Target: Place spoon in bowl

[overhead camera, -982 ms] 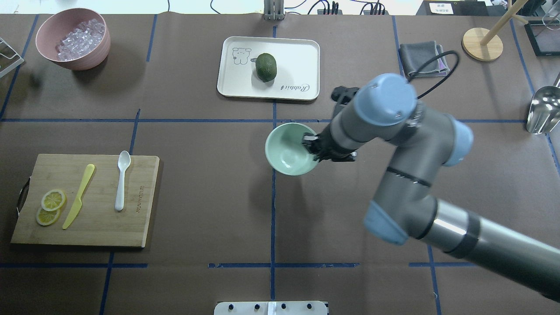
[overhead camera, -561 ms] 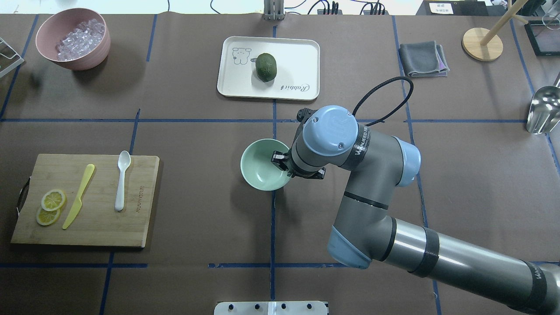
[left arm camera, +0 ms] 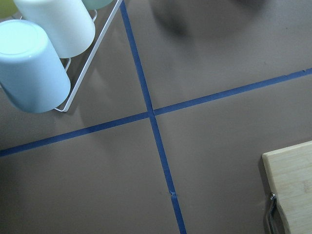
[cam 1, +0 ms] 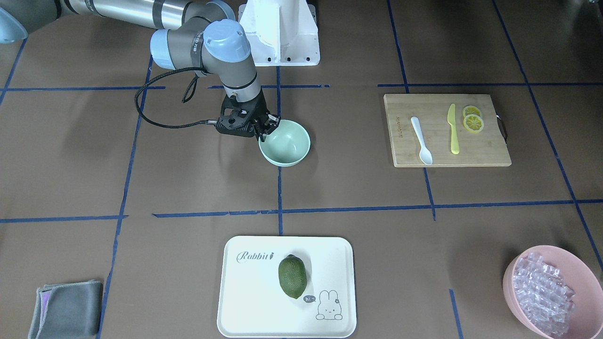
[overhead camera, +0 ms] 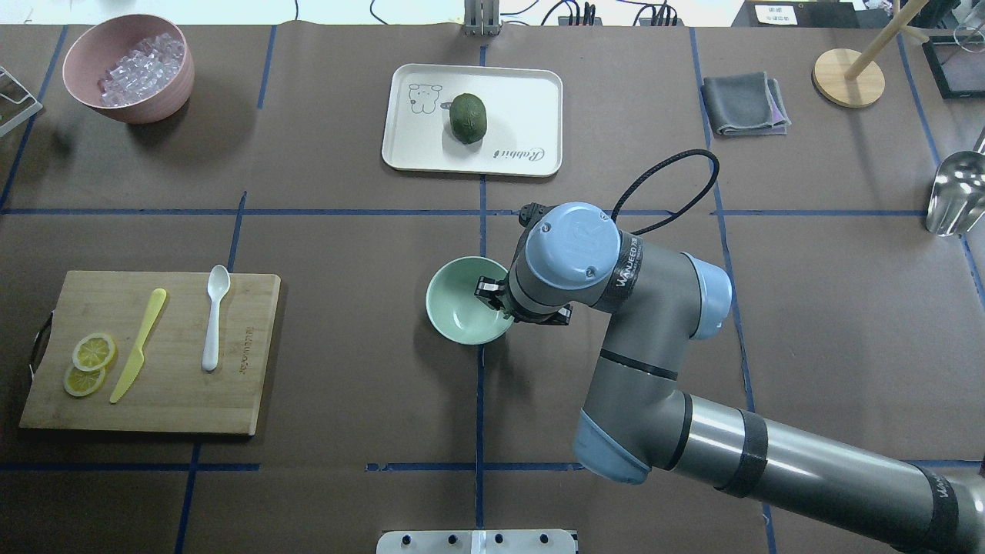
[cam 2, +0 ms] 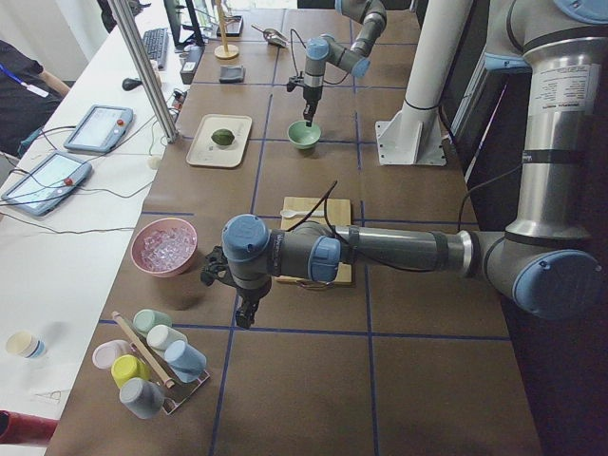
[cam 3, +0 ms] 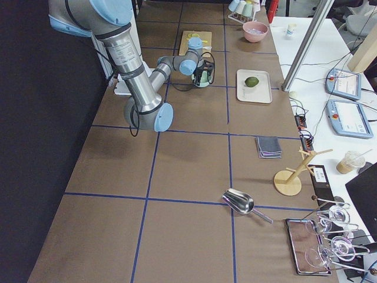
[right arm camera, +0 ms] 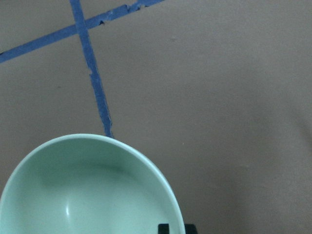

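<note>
The white spoon (overhead camera: 215, 315) lies on the wooden cutting board (overhead camera: 154, 400) at the left, scoop pointing away; it also shows in the front view (cam 1: 421, 140). The mint-green bowl (overhead camera: 459, 308) stands upright near the table's middle, on the blue centre line. My right gripper (overhead camera: 492, 296) is shut on the bowl's right rim, one finger inside and one outside. In the right wrist view the bowl (right arm camera: 87, 195) fills the lower left and is empty. My left gripper (cam 2: 244, 318) shows only in the left side view, high over the table near the cup rack; I cannot tell its state.
A yellow-green knife (overhead camera: 138, 345) and lemon slices (overhead camera: 91, 362) share the board. A pink bowl of clear cubes (overhead camera: 127, 65) is far left. A white tray (overhead camera: 523, 100) holds a green fruit (overhead camera: 468, 117). A grey cloth (overhead camera: 742, 102) and metal scoop (overhead camera: 954, 192) are at the right.
My right arm has carried the bowl leftward and toward the near edge, from right of the centre line onto it. The spoon has not moved.
</note>
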Robot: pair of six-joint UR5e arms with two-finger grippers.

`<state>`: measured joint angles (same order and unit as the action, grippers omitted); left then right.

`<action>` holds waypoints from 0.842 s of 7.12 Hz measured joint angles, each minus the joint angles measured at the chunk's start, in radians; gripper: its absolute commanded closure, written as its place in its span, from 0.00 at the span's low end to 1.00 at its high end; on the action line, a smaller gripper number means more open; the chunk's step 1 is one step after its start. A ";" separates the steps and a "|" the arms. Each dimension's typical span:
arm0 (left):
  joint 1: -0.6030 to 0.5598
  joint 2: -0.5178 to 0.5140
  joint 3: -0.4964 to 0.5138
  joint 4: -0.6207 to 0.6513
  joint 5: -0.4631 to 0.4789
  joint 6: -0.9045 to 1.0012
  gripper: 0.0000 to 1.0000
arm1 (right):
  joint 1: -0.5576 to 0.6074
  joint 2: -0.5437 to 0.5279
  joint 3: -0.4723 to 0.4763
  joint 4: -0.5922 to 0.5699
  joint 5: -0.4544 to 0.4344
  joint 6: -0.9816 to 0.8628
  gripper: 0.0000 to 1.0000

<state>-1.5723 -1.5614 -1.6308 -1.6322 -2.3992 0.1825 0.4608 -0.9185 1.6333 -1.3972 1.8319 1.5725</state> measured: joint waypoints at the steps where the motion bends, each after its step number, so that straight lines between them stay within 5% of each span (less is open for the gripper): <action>1: 0.000 0.000 -0.001 -0.001 0.000 0.002 0.00 | 0.017 0.001 0.015 -0.017 0.005 -0.008 0.00; 3: 0.000 -0.003 -0.004 -0.048 0.004 0.006 0.00 | 0.126 0.006 0.104 -0.150 0.103 -0.134 0.00; 6: 0.015 -0.003 0.002 -0.183 -0.002 -0.026 0.00 | 0.403 -0.076 0.184 -0.322 0.301 -0.597 0.00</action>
<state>-1.5569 -1.5641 -1.6289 -1.8153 -2.4017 0.1567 0.8636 -0.9943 1.8168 -1.7188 2.1325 0.9759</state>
